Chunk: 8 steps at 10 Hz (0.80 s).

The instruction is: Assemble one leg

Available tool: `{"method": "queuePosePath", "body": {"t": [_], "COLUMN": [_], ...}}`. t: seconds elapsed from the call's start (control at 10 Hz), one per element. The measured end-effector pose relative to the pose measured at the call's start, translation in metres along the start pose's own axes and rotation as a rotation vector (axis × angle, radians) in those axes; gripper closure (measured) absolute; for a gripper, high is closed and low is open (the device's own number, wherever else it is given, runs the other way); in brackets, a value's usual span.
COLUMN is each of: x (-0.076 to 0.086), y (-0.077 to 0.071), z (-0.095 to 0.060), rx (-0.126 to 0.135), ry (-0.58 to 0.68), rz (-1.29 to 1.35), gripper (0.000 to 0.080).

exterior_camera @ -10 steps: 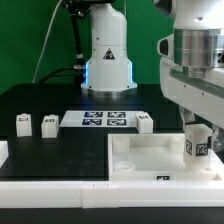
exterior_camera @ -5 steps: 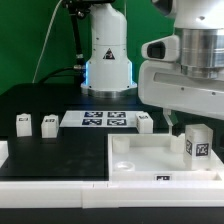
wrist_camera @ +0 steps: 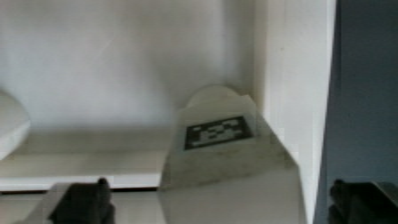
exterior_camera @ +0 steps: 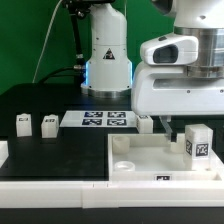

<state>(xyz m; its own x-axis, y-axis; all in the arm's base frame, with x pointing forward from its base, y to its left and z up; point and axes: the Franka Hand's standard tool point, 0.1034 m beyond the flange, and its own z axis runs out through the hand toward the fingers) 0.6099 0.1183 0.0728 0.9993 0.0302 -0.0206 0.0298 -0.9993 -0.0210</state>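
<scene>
The leg (exterior_camera: 197, 143) stands upright on the large white square piece (exterior_camera: 150, 160), at that piece's corner nearest the tabletop (exterior_camera: 60, 150) edge on the exterior view's right, tag facing the camera. The end effector (wrist_camera: 214, 200) hovers above the leg with fingers (wrist_camera: 80, 200) spread wide on either side, holding nothing. Three further legs (exterior_camera: 24, 122) stand near the marker board (exterior_camera: 105, 119) at the tabletop's far edge. Judged step: the leg is placed at a corner socket but possibly not fully seated. The next move likely calls for regrasping the leg and turning it until tight, keeping it vertical.
</scene>
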Motion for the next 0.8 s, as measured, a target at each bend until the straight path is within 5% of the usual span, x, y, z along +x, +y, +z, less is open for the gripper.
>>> {"method": "queuePosePath", "body": {"t": [0.1,0.2,0.3,0.8], "x": [-0.0001,-0.0001,-0.0002,-0.0009], "y": [0.0,0.0,0.0,0.0006], "z": [0.0,0.0001,0.0002,0.0005], "rx": [0.0,0.0,0.0,0.045], "ry": [0.0,0.0,0.0,-0.02], "rz": [0.007,0.007,0.007,0.611], "gripper": [0.0296,0.0446,0.0509,0.0509]}}
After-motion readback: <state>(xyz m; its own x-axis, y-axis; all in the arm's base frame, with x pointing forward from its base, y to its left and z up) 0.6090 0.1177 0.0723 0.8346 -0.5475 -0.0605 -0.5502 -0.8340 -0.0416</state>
